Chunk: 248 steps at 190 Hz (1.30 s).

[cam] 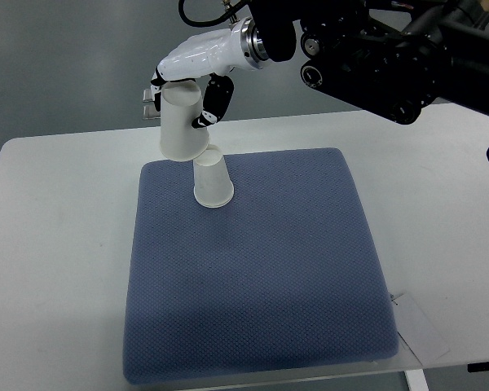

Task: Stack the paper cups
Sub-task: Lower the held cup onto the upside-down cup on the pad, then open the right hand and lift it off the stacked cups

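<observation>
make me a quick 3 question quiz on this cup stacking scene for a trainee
1. True or false: the right robot hand is holding a paper cup.
2. What does the second cup stand on? A) bare table B) blue mat C) a tray
3. Is the held cup upside down or upright?

Key
1. True; the fingers wrap its upper end.
2. B, the blue mat, which lies on the white table.
3. Upside down, wide mouth lowest, just above and left of the second cup, which is also upside down.
</observation>
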Each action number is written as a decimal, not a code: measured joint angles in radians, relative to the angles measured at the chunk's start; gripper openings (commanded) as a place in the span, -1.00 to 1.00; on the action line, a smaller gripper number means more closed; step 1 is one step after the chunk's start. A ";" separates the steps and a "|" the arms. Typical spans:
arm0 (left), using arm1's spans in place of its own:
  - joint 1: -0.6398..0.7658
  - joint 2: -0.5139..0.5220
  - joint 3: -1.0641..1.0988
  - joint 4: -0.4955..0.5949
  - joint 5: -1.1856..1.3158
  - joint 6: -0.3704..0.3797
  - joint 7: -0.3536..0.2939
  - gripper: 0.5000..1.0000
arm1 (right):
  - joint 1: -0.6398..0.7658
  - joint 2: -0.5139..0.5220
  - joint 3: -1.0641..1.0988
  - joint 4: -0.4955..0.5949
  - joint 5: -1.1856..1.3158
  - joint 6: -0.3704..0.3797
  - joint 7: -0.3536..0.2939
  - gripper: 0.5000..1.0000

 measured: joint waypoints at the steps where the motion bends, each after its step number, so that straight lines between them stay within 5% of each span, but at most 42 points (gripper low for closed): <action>1: 0.000 0.000 0.000 0.000 0.000 0.000 0.000 1.00 | -0.001 0.001 0.000 -0.002 -0.001 0.000 0.000 -0.60; 161: 0.000 0.000 0.000 0.000 0.000 0.000 0.000 1.00 | -0.052 0.071 -0.043 -0.115 -0.054 -0.021 -0.004 -0.58; 248: 0.000 0.000 0.000 0.000 0.000 0.000 0.000 1.00 | -0.090 0.093 -0.063 -0.162 -0.055 -0.054 -0.005 -0.36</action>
